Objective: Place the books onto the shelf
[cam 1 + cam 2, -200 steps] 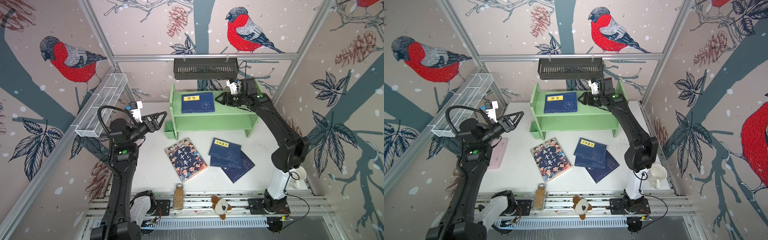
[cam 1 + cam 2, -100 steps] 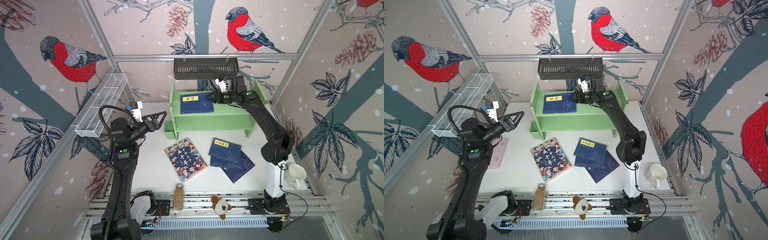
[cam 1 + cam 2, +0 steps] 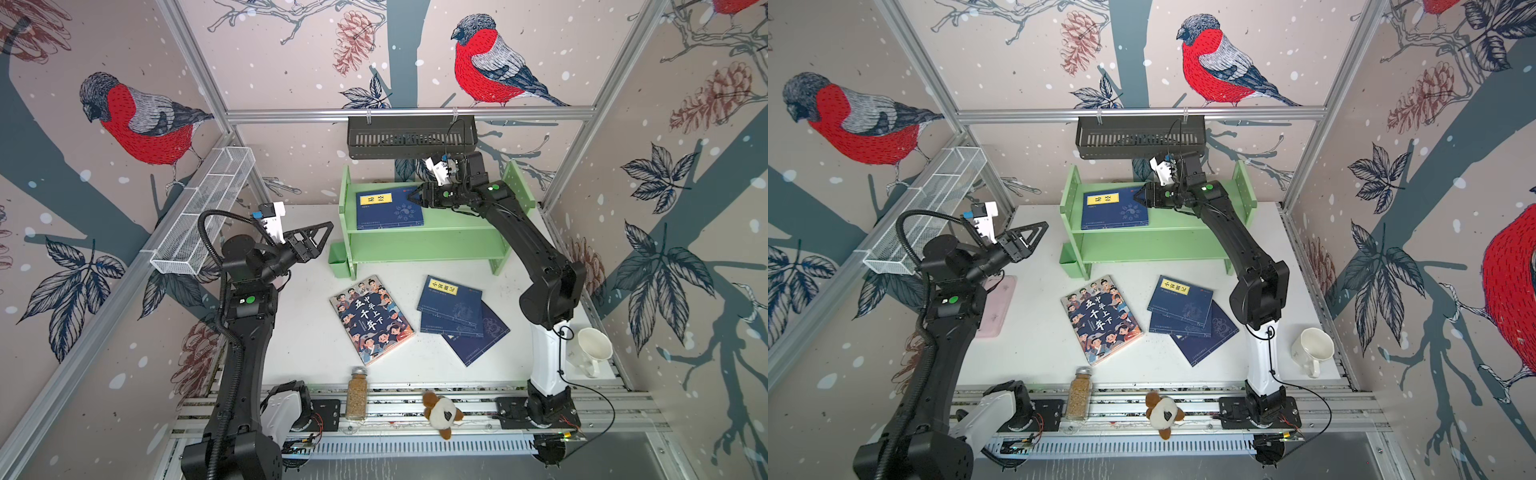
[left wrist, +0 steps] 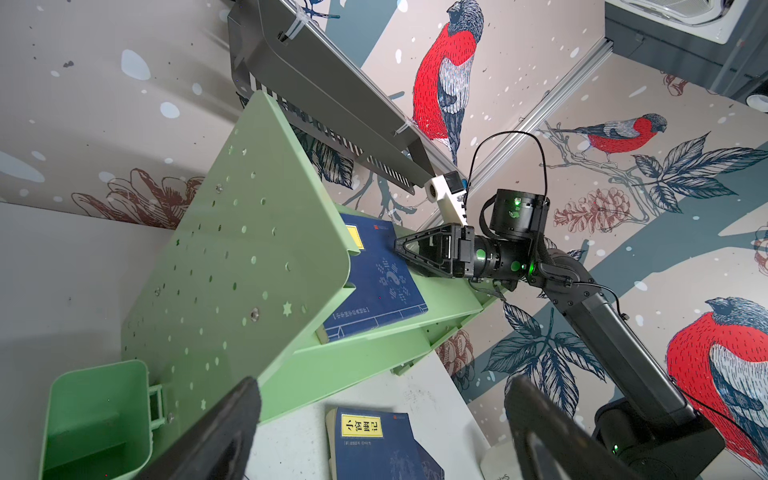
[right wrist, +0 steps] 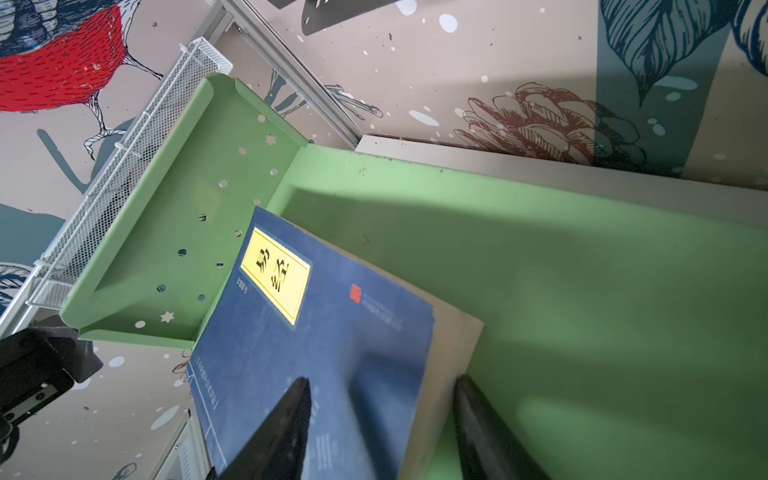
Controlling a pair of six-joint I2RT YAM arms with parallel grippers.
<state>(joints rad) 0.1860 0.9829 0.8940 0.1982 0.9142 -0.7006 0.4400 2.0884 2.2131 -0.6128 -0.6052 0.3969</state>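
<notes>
One navy book (image 3: 388,208) (image 5: 316,332) with a yellow label lies flat on the top board of the green shelf (image 3: 436,245) (image 5: 540,270), against its left side panel. My right gripper (image 3: 411,198) (image 5: 382,380) is open at the book's right edge. One finger hangs over the cover, the other just past the page edge above the board. On the table lie the cartoon book (image 3: 372,318) and a fanned stack of navy books (image 3: 451,307) (image 4: 374,444). Left of the shelf, my left gripper (image 3: 326,235) (image 4: 382,386) hovers open and empty.
A black slotted basket (image 3: 411,137) hangs just above the right wrist. A white wire basket (image 3: 203,212) lines the left wall. A small green cup (image 3: 338,259) sits at the shelf's left foot. A mug (image 3: 592,351), jar (image 3: 357,392) and plush toy (image 3: 442,411) stand near the front.
My right gripper has slid left along the top board to the book's right edge, and its jaws have narrowed a little. The left arm has not moved.
</notes>
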